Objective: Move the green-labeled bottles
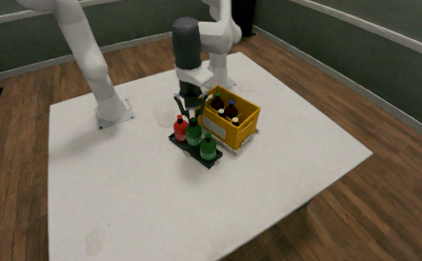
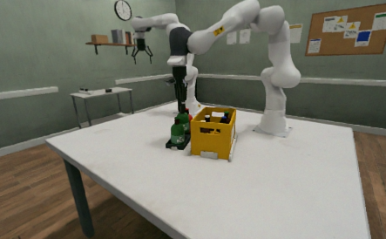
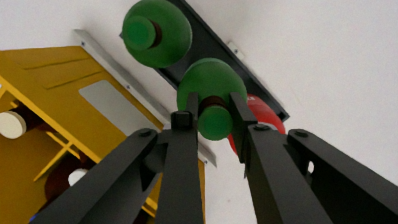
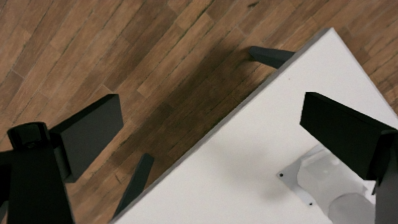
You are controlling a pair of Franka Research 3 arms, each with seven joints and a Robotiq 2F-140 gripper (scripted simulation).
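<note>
My left gripper is shut on the neck of the middle green bottle. That bottle is upright and looks slightly raised over the black tray. Another green bottle stands at the tray's near end, and a red bottle at its other end. The yellow crate beside the tray holds several dark bottles with green, blue and white caps. My right gripper is open and empty, high away from them.
A grey rail runs along the crate's foot, close to the tray. The crate's near long wall stands beside the held bottle. The right arm's base stands on the table's far left side in the top view.
</note>
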